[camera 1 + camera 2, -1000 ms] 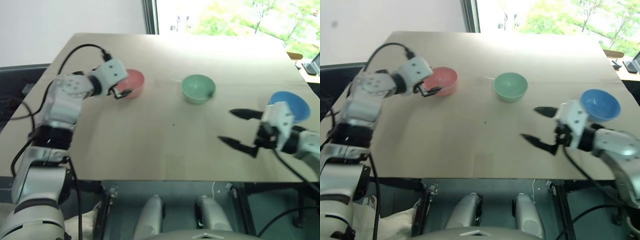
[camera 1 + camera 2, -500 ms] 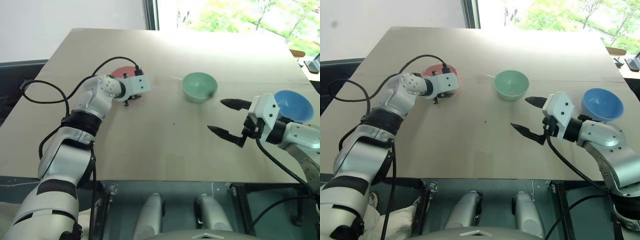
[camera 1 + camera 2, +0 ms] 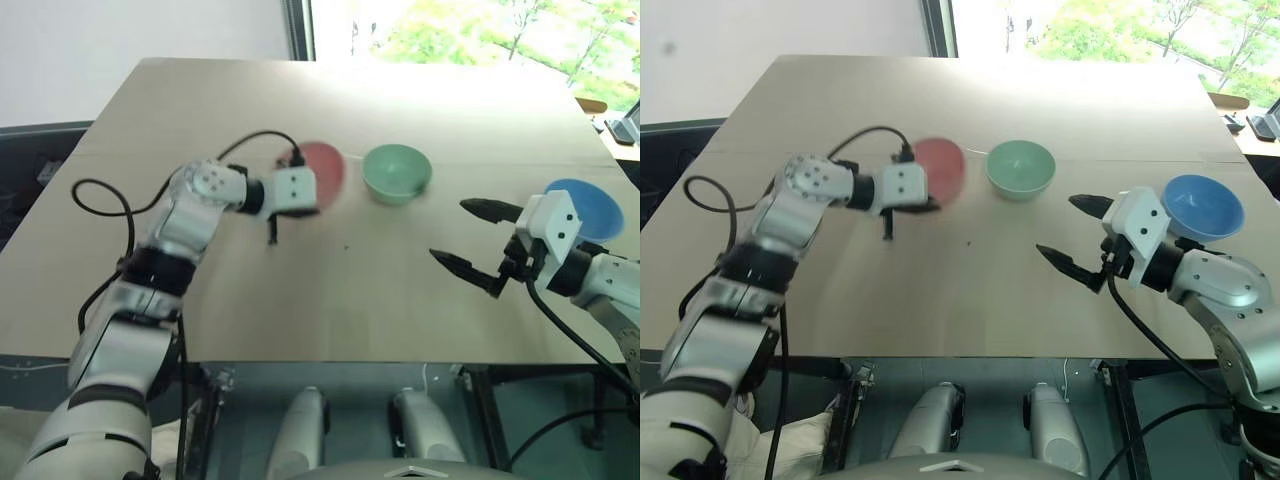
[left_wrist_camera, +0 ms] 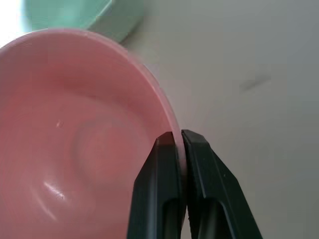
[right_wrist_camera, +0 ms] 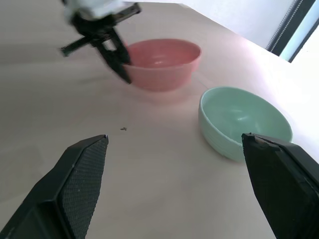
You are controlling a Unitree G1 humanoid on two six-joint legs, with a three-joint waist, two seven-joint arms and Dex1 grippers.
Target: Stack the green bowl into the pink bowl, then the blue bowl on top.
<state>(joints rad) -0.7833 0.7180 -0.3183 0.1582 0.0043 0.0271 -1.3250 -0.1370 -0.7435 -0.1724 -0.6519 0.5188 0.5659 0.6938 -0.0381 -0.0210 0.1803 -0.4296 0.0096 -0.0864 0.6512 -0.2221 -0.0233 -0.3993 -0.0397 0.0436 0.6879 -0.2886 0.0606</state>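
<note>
The pink bowl (image 3: 326,166) sits left of the green bowl (image 3: 397,172) at mid-table, a small gap between them. My left gripper (image 3: 305,207) is shut on the pink bowl's near rim (image 4: 169,122), one finger inside and one outside. The green bowl (image 5: 244,119) stands upright and empty. The blue bowl (image 3: 588,207) rests near the table's right edge, just behind my right arm. My right gripper (image 3: 448,230) hovers open over the table, right of and nearer than the green bowl, with nothing between its fingers.
The light wooden table (image 3: 300,290) has its front edge close below both arms. A black cable (image 3: 110,190) loops from my left arm over the table's left side. A window lies beyond the far edge.
My left gripper has shut on the pink bowl's rim and pulled the bowl to the right, close to the green bowl. The right gripper has barely moved and stays open.
</note>
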